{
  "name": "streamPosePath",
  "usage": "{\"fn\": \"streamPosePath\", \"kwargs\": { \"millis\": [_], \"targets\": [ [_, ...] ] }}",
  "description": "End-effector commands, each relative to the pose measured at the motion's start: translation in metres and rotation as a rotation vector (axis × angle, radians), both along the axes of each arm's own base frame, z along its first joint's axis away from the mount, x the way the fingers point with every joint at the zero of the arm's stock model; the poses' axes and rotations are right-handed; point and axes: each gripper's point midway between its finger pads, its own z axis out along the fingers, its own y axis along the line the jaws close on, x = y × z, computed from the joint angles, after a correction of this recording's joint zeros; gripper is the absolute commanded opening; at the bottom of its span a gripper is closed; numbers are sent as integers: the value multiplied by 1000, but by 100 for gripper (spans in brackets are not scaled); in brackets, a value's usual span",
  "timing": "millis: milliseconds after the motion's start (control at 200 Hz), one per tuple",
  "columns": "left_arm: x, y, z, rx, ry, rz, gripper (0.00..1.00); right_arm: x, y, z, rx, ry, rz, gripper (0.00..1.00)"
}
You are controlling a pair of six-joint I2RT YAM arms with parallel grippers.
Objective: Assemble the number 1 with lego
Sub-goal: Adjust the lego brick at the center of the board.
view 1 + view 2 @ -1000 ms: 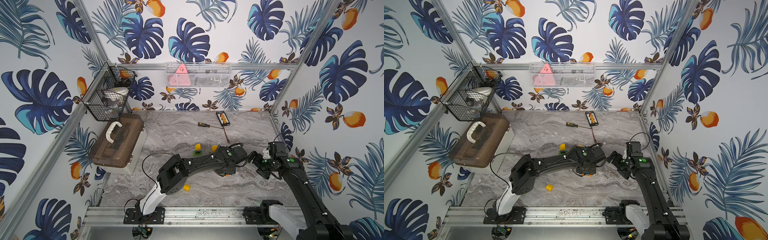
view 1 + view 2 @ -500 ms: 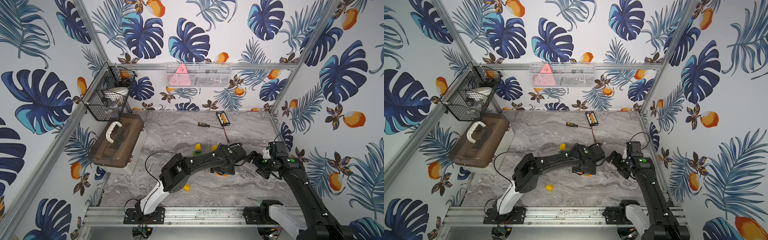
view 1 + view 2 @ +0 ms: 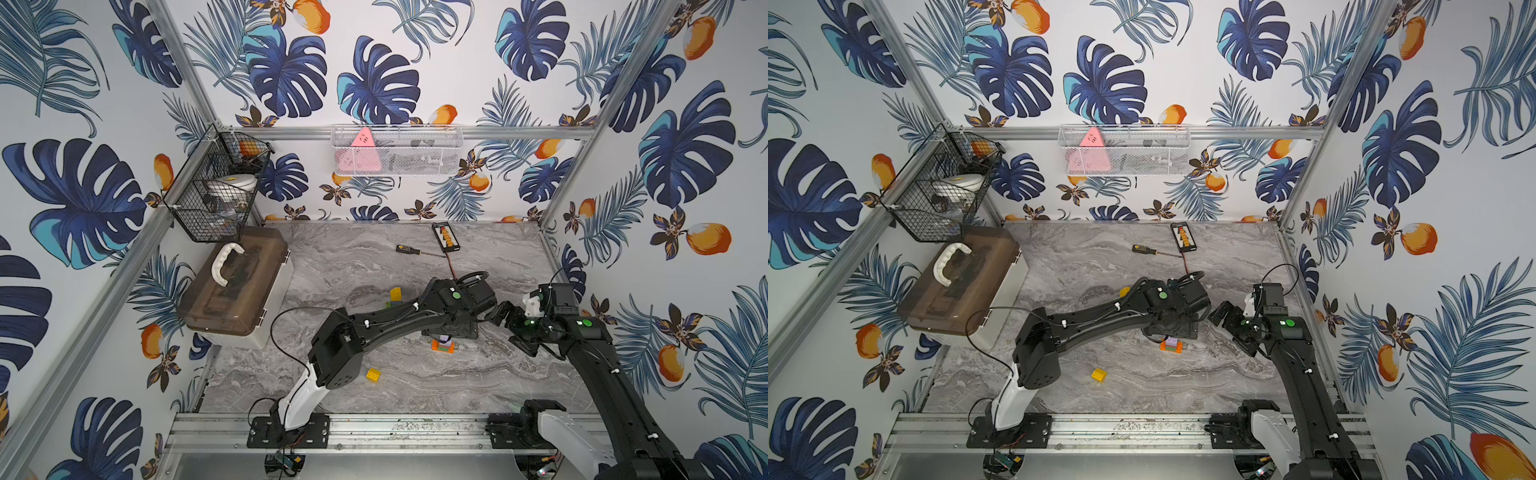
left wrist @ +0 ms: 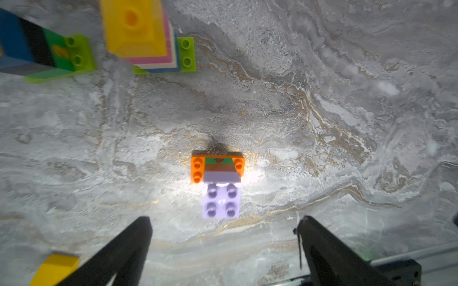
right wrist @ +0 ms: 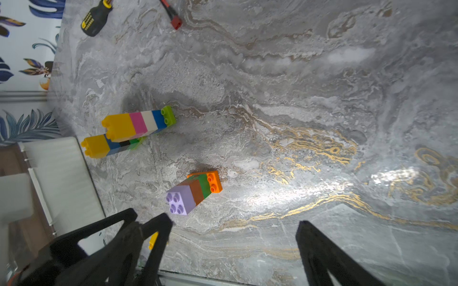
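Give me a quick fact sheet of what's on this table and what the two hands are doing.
left hand: open, empty, near the purple-topped stack
right hand: open, empty
purple-topped stack: purple, brown, green on an orange base, upright
yellow-topped stacks: two, upright, side by side, green bases
loose yellow brick: alone on the table

Looks like a robot lab cell. Shows aluminium frame [image 3: 519, 132], leaf-print walls [image 3: 374, 83], marble table [image 3: 353, 257], arms [image 3: 395, 322] bolted to a rail [image 3: 415, 432].
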Motion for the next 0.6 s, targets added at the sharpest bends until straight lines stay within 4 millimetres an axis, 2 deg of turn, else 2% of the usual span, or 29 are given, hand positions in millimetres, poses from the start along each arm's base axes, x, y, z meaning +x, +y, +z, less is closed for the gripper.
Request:
{"fn": "streamPosePath", "kwargs": {
  "millis": [0, 120, 140, 170, 210, 325, 420, 520, 595],
  "targets": [
    [-4, 36, 34, -19, -90, 57, 99, -7, 17, 15, 56, -42, 84, 100],
    [-21, 98, 71, -86, -188, 113, 99, -17, 32, 29, 82, -50, 119, 99],
    [-23, 109, 70, -82, -194, 120, 99, -20, 37, 31, 92, -43, 127, 98],
    [-28, 125, 83, -121, -221, 126, 99, -23, 45, 32, 104, -36, 139, 97],
    [-34, 144, 88, -157, -237, 112, 99, -27, 60, 33, 115, -31, 162, 96],
    [-51, 205, 106, -207, -307, 82, 99, -43, 113, 30, 99, -32, 257, 94],
    [-66, 246, 118, -186, -374, 34, 99, -61, 164, 14, 80, 2, 355, 93],
    [-80, 273, 125, -134, -422, -22, 99, -84, 225, -10, 75, 46, 466, 90],
    [-87, 282, 127, -113, -444, -50, 99, -97, 259, -30, 27, 80, 519, 88]
  ]
}}
